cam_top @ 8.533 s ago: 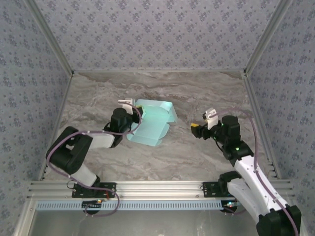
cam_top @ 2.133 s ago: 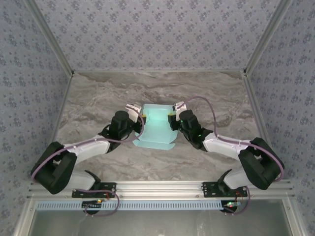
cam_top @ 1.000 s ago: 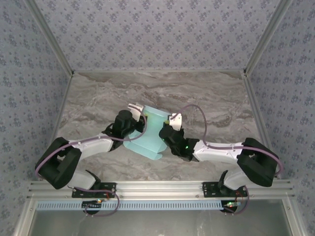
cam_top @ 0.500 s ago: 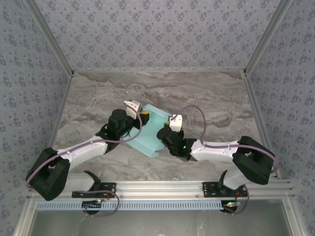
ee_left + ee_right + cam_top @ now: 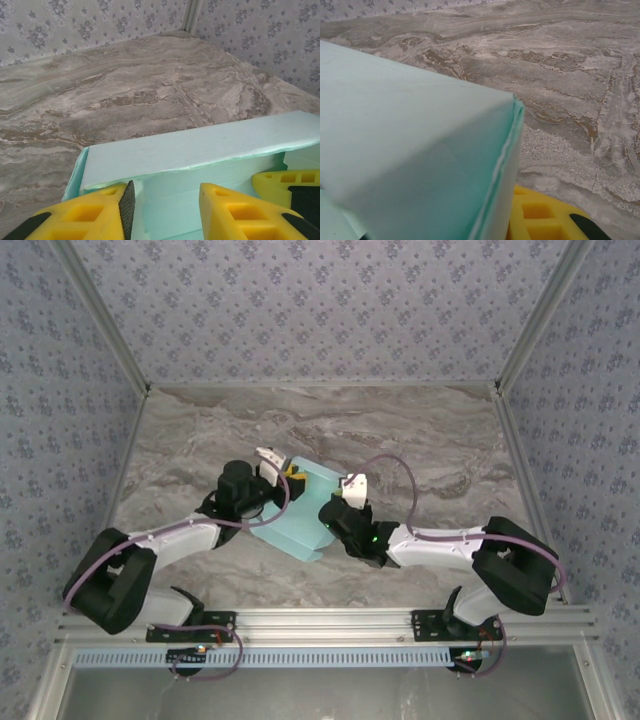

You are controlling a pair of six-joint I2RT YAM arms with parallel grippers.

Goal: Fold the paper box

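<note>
The paper box (image 5: 300,520) is sitting partly folded near the middle of the table (image 5: 430,435), with the right gripper (image 5: 328,514) pinching its right wall and the left gripper (image 5: 287,472) holding its jaws apart at the far-left rim.

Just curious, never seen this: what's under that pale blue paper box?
A yellow finger of the right pincer shows below the edge of the paper box. The marbled table directly beneath is covered.

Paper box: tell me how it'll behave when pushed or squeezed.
Probably light and floppy: the paper box is thin card, its flap edge wavy. Likely crushes easily: the corner seam gapes in layers. It should slide, not roll, on the smooth table.
</note>
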